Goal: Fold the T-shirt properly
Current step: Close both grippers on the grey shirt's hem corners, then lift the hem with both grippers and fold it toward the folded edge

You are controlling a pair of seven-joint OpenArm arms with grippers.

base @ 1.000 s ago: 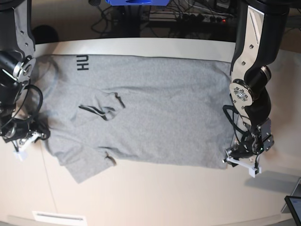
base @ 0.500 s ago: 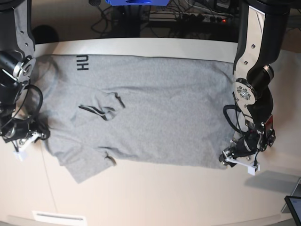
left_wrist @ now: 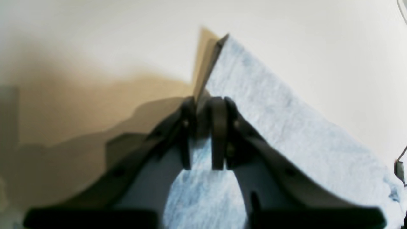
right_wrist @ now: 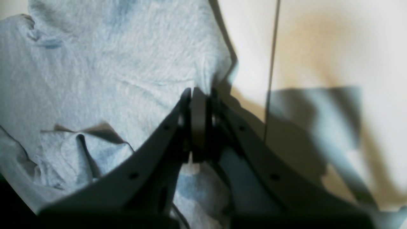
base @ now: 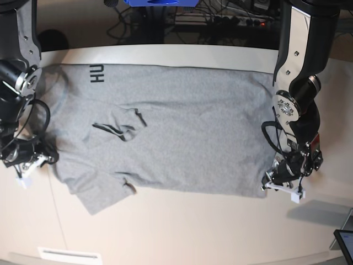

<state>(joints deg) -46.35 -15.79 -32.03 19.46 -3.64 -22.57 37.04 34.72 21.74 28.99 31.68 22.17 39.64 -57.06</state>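
The light grey T-shirt [base: 182, 132] lies spread flat on the white table [base: 182, 232], with black lettering [base: 97, 73] showing at its far left. My left gripper [base: 274, 185] is at the shirt's near right corner. In the left wrist view its fingers [left_wrist: 219, 133] stand slightly apart at the T-shirt [left_wrist: 286, 133] edge, so my left gripper [left_wrist: 203, 105] is not yet shut on cloth. My right gripper [base: 47, 160] sits at the shirt's left edge. The right wrist view shows my right gripper [right_wrist: 198, 92] shut on the border of the T-shirt [right_wrist: 111, 63].
Small creases [base: 118, 130] sit in the shirt's left half. A dark screen corner [base: 345, 243] pokes in at the lower right, and a white label strip [base: 69, 255] lies near the front edge. Cables [base: 220, 22] run behind the table.
My left gripper's jaws have been closing at the shirt's near right corner. The right arm and the shirt have stayed put.
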